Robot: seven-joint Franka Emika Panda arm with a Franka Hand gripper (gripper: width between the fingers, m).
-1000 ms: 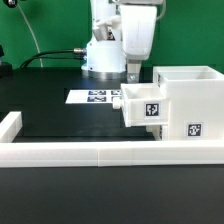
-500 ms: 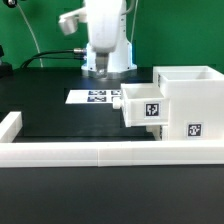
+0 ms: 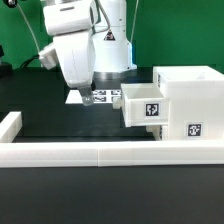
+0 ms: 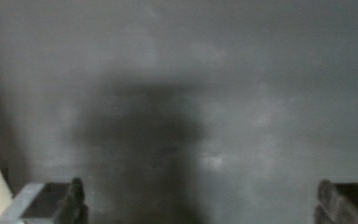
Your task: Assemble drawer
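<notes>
The pincer (image 4: 194,205) is spread wide, its two dark fingertips (image 4: 48,203) set well apart at the edges of the wrist view, and between them there's only blurred dark mat (image 4: 194,90), nothing gripped. From the exterior view the arm's white wrist housing (image 3: 72,50) hangs low over the marker board (image 3: 100,97), covering the board's end toward the exterior view's left; the fingertips themselves show just below that housing.

Off to the pincer's side, toward the exterior view's right, stands the drawer shell (image 3: 192,105), a tall white box open at the top with a square tag on its front. One knobbed tray (image 3: 146,106) juts out of the shell on the side facing the pincer, part-way in, its own tag showing. Shell and tray sit well apart from the pincer, right up against the low white wall (image 3: 90,152) that edges the mat on the desk (image 3: 60,195). That wall runs across below the pincer, a raised end at the exterior view's left.
</notes>
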